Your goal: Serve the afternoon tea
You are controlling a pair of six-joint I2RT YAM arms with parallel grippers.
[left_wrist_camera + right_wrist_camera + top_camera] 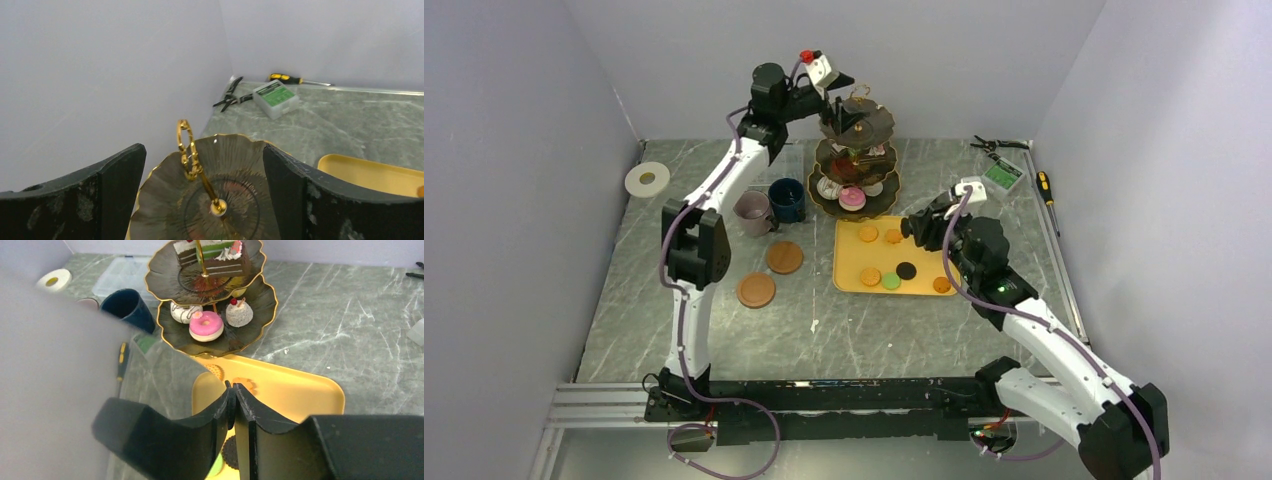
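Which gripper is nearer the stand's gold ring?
Left. The left gripper is above the top tier, open jaws flanking the gold ring; the right gripper sits over the yellow tray, short of the stand.

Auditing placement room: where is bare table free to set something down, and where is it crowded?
Free: the near strip between the coasters, yellow tray and the arm bases; also the back patch between the stand and the small green-labelled box. Crowded: left of the stand, where both mugs sit.

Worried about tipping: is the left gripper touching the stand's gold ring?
Apart: left wrist view shows the gold ring standing free inside the open left gripper.
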